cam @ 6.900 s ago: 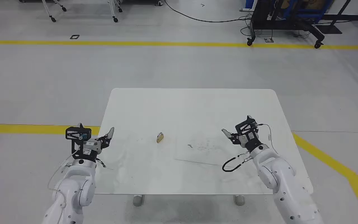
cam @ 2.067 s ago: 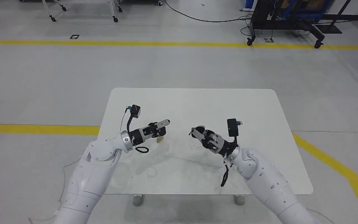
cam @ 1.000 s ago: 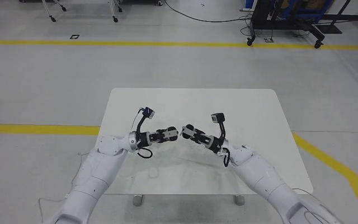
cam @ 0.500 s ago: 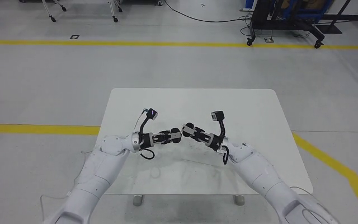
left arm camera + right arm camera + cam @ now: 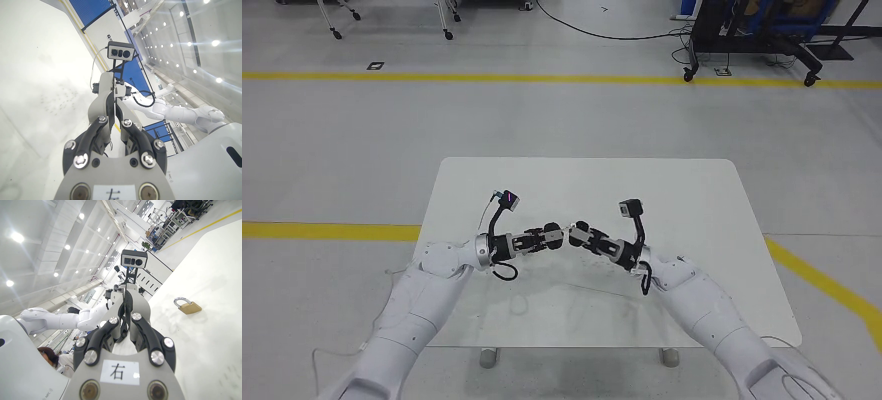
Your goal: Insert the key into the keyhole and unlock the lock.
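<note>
Bright ceiling lts (image 5: 215, 43), lens flare.

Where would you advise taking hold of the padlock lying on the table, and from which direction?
The padlock lies flat, so come from straight above and pinch its brass body across the narrow sides; the thin shackle offers less to hold, I think.

Top view high above the table (image 5: 692, 200); wrist views close behind their jaws, face to face, table shared.

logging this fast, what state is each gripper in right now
left gripper: jaws closed, anything held cannot be told
right gripper: jaws closed, anything held cannot be told
</note>
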{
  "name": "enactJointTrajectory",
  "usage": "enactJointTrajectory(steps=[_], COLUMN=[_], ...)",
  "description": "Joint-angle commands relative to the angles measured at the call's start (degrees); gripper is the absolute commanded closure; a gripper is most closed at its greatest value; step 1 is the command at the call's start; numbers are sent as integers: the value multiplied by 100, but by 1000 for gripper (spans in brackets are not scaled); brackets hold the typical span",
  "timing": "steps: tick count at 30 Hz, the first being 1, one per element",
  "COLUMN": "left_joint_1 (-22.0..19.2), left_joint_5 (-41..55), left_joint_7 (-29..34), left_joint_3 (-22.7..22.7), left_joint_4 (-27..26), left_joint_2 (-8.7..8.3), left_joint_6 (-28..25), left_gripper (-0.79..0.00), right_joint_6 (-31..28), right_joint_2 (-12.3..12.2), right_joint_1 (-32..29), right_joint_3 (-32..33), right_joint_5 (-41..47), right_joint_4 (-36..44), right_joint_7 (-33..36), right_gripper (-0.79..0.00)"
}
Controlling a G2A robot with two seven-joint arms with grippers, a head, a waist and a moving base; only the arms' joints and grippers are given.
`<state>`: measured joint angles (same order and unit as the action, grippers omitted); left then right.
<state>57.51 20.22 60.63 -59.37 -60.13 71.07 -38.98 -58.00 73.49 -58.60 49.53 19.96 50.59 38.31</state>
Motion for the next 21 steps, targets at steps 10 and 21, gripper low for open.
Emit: enactJointTrajectory(steps=[10,21], left_joint_1=[25,27], left_joint_5=[263,210], left_joint_7=[230,159], left_joint_3=[-20,18], left_joint_4=[-33,-54], left_joint_2=[-34,-50], left_joint_6=[-174,-162], left_gripper=[-292,-22], right_joint_6=[0,0], right_joint_2=[60,154], right_joint_1=[-71,-110], right_joint_3=[198,238], right_joint_5=[57,111], right_joint_4=[47,38], right_joint_7=[248,542], right_gripper=[0,0])
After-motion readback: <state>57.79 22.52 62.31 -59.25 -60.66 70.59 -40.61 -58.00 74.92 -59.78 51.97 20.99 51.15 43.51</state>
